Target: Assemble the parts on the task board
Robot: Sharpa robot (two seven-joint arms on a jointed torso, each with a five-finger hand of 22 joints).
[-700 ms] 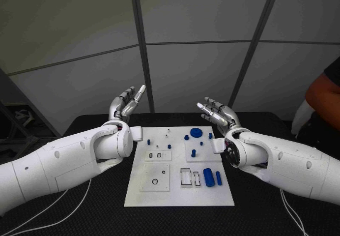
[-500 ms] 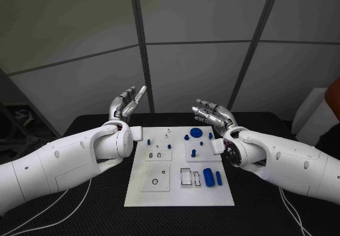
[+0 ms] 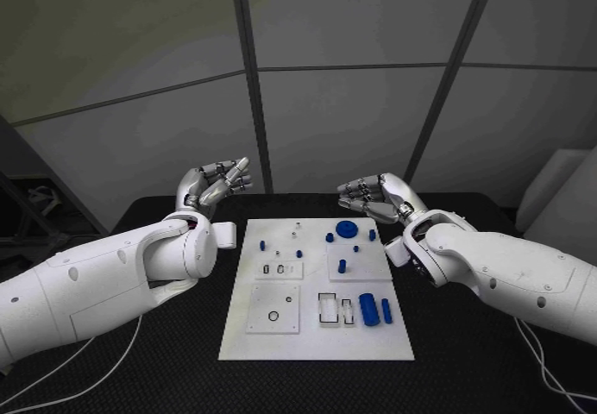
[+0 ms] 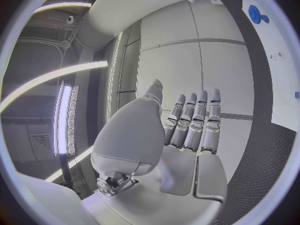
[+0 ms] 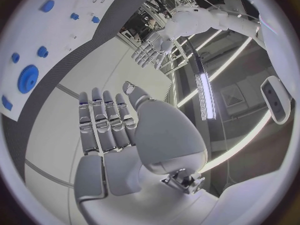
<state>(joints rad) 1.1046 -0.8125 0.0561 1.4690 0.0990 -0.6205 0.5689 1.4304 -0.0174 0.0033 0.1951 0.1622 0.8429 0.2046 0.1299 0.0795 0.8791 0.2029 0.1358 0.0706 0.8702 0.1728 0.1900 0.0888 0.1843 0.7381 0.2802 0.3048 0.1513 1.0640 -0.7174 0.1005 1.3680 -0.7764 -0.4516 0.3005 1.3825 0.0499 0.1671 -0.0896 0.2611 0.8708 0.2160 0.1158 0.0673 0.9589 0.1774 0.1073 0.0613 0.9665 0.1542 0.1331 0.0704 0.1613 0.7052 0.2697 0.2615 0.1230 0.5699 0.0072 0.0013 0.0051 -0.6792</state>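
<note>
Black cloth covers the surface (image 3: 149, 379), and grey wall panels stand behind it. At its middle lies the task board (image 3: 311, 341), a white plate, flat and rigid in appearance. On the board are seen the parts: a round blue disc (image 3: 345, 229) near the far edge, several small blue pegs (image 3: 262, 246) in the middle band, and a blue cylinder (image 3: 367, 307) with a slimmer blue bar (image 3: 386, 311) just beside it near the right edge. Shallow recesses are cut into the board: a round ring recess (image 3: 273, 318) and a pair of rectangular slots (image 3: 326, 310); whether anything is seated in them cannot be told.

The parts are judged small, light, hard and smooth, so slipping is likely; a pinch across the short sides of the cylinder is advised.

The left hand (image 3: 213, 184) is raised beyond the board's far left corner, fingers curled in, holding nothing. The right hand (image 3: 373, 197) is raised near the far right corner, fingers likewise curled, holding nothing.
</note>
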